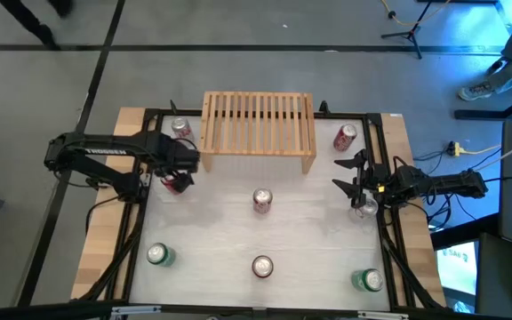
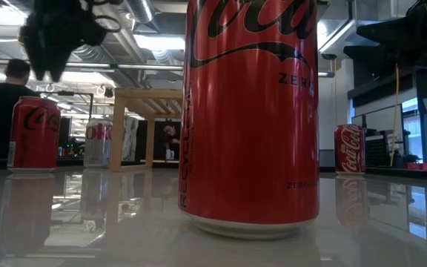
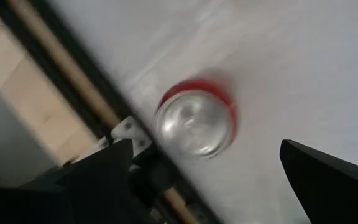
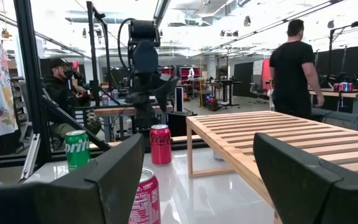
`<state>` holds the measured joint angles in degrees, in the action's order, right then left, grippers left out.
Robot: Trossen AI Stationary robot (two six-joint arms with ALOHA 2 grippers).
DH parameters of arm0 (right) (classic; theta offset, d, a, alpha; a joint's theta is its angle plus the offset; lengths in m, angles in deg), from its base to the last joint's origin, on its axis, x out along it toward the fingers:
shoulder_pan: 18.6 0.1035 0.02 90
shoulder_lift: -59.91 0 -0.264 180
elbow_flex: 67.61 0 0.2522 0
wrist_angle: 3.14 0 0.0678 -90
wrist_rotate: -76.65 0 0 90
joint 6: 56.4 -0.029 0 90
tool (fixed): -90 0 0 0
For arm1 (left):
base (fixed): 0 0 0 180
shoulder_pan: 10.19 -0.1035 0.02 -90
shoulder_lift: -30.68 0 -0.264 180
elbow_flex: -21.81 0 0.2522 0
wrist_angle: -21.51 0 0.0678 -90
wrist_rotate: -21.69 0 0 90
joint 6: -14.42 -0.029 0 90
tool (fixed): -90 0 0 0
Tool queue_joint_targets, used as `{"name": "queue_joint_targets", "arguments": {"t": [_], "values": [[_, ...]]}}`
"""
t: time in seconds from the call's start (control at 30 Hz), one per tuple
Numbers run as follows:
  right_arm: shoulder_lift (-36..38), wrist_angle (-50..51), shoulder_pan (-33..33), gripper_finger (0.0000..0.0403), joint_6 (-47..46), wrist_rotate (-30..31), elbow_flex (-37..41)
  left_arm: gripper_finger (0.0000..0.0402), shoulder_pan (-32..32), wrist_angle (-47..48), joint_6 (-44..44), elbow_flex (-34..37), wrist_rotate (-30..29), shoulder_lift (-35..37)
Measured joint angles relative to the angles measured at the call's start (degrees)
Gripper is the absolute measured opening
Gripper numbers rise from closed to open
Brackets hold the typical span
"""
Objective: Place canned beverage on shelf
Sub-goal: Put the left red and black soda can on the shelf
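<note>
The shelf, a low rack of pale wood with a slatted top, stands at the table's far middle. Several beverage cans stand upright on the table. My left gripper hangs open, pointing down, above a red can near the table's left edge. Its fingers stand apart over the can's silver top without touching it. The low view shows the same gripper a little above this can. My right gripper waits open and level at the right edge, with nothing between its fingers.
A silver can stands far left, other red cans far right, in the middle and near middle. Green cans stand at the near left and near right. A black frame rail runs beside the left can. People are in the room behind.
</note>
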<state>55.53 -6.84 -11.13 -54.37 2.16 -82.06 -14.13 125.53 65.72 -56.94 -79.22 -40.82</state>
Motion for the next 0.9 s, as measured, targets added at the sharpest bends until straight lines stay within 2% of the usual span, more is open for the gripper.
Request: {"name": "queue_joint_targets", "arguments": {"t": [0.4,0.63,0.9], "values": [[0.0,-0.04,-0.01,0.0299,-0.01,-0.52,0.0,0.0396,-0.05,-3.22,0.69,2.52,-1.26,-0.04],[0.0,-0.47,0.01,0.0299,-0.01,-1.14,0.0,0.0396,-1.27,-5.14,0.07,8.16,-0.43,-0.04],[0.0,-0.63,0.0,0.0298,-0.01,-1.16,0.0,0.0396,-3.16,-14.48,-3.9,13.62,2.97,-0.02]]}}
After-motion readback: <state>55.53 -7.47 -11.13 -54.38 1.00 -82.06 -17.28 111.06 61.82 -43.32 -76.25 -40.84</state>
